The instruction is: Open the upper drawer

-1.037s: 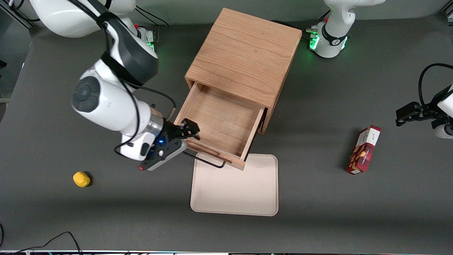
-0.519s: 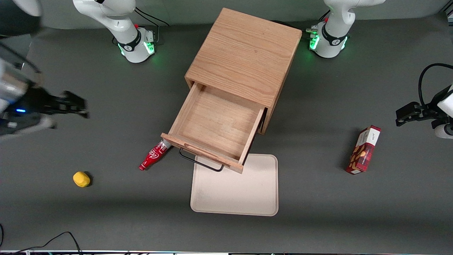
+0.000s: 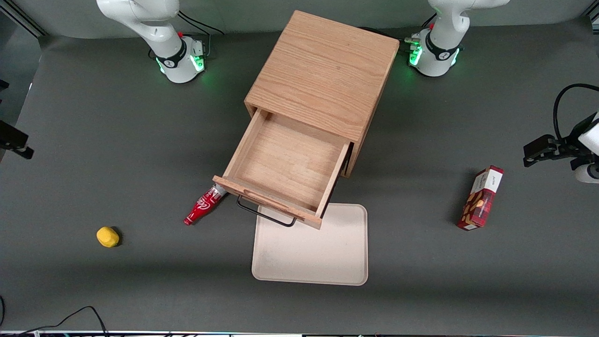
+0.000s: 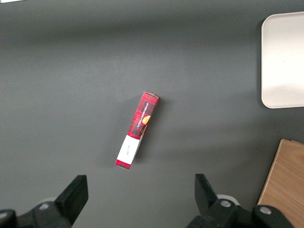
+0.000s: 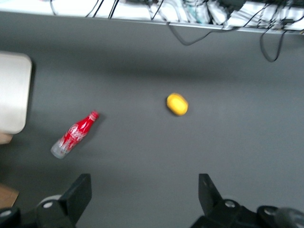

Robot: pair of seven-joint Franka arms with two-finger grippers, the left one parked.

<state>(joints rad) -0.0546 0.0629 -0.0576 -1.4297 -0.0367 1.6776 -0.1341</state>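
Observation:
The upper drawer (image 3: 285,168) of the light oak cabinet (image 3: 323,75) stands pulled out, its inside bare. Its black wire handle (image 3: 264,214) hangs at the front, over the edge of the beige tray. The lower drawer is hidden under it. My right gripper (image 5: 142,190) is open and empty, high above the bare table at the working arm's end, far from the drawer. In the front view only a black tip of it (image 3: 14,140) shows at the frame edge.
A red cola bottle (image 3: 203,206) lies beside the drawer front, also in the right wrist view (image 5: 73,135). A yellow lemon (image 3: 107,236) (image 5: 177,104) lies toward the working arm's end. A beige tray (image 3: 310,252) lies in front of the cabinet. A red snack box (image 3: 481,197) (image 4: 137,129) lies toward the parked arm's end.
The right arm has let go of the drawer and swung away to the working arm's end of the table, nearly out of the front view. The drawer stays open; the bottle is uncovered.

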